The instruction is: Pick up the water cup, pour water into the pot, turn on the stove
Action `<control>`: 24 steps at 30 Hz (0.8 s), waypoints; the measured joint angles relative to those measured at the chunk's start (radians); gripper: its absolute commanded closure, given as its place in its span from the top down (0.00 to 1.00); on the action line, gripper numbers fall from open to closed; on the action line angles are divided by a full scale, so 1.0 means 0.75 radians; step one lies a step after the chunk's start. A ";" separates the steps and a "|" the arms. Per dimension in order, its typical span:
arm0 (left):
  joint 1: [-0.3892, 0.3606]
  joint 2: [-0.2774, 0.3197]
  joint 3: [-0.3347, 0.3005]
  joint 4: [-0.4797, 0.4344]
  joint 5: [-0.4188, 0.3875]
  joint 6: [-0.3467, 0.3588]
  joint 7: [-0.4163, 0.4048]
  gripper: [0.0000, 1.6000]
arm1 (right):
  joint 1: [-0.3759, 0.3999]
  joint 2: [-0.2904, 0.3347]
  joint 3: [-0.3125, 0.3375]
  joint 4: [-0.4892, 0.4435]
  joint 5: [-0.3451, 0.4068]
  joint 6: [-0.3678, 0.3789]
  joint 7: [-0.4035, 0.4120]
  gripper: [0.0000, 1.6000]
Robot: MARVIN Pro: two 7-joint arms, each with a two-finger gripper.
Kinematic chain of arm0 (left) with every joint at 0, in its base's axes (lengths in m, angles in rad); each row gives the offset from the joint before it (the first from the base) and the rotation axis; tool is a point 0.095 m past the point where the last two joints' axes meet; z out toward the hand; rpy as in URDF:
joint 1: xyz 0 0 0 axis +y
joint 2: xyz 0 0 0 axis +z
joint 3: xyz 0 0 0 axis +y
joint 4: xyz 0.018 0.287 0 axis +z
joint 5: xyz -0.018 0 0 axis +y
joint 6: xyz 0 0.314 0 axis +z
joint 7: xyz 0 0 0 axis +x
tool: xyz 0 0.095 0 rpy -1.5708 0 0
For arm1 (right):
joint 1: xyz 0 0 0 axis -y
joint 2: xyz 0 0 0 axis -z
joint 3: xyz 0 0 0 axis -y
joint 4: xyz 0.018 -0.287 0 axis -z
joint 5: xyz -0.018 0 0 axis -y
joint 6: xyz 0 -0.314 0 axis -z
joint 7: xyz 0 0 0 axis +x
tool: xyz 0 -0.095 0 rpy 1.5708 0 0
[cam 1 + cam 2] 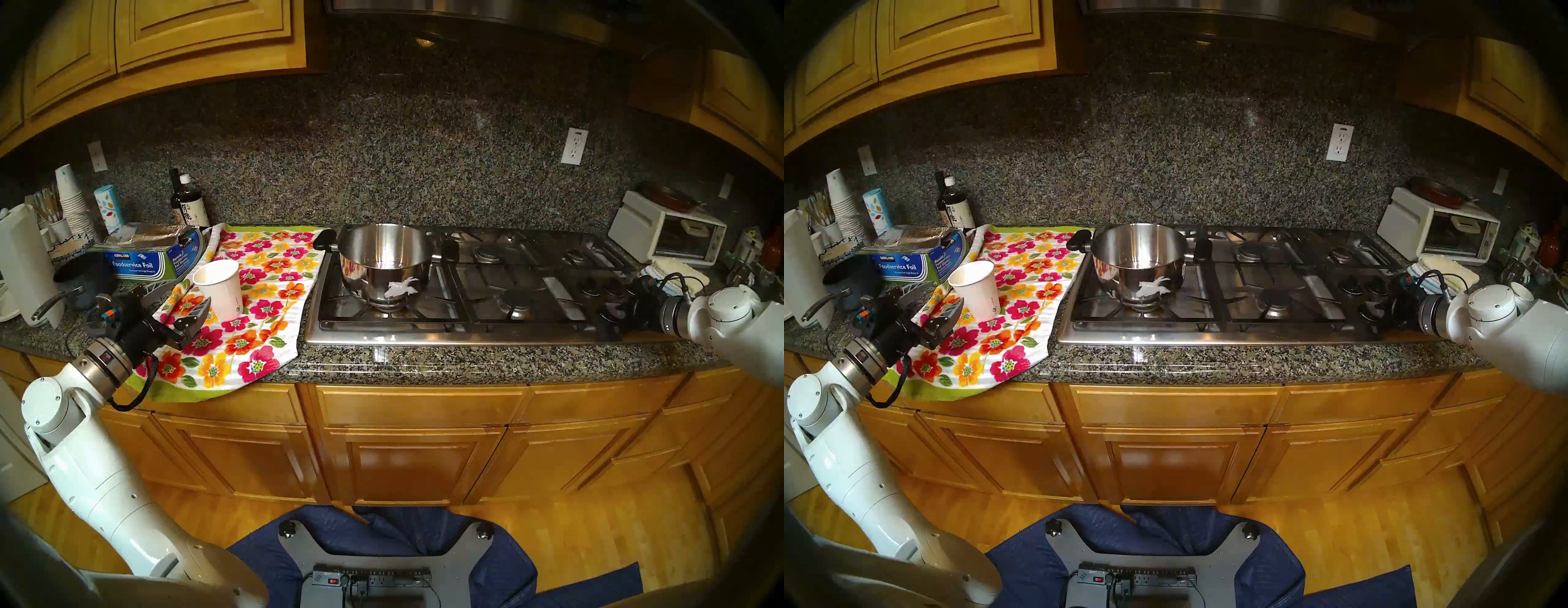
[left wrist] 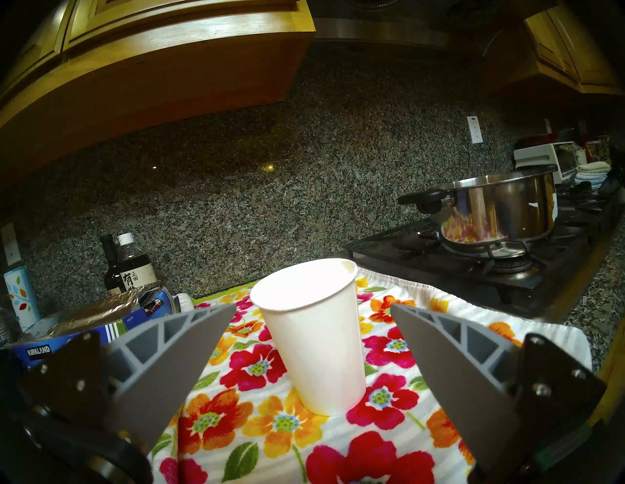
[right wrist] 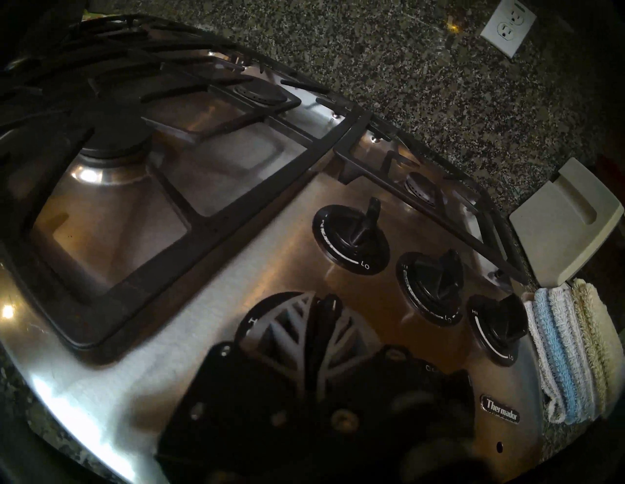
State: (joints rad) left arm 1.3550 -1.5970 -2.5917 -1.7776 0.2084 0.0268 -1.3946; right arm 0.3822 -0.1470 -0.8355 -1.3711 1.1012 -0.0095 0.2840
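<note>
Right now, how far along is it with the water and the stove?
The cup stands upright on the towel, between the open left gripper fingers, not held. Whether water is in the pot isn't clear. The right gripper is shut on a knob; no flame shows.

A plain white paper cup (image 1: 219, 288) stands on a white towel (image 1: 250, 305) patterned with red, pink, orange and yellow flowers and edged in lime green, beside a shiny silver pot (image 1: 384, 265) with black handles on the steel stove (image 1: 488, 333) with black grates, all on a speckled grey-black granite worktop (image 1: 424, 365).
</note>
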 measured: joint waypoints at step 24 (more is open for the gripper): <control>0.000 0.000 0.000 0.000 0.000 0.000 0.000 1.00 | 0.067 -0.030 -0.059 0.095 -0.204 -0.120 0.174 0.00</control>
State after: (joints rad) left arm 1.3549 -1.5970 -2.5917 -1.7776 0.2084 0.0269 -1.3946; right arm 0.4322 -0.1693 -0.8798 -1.3000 0.9481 -0.0994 0.4146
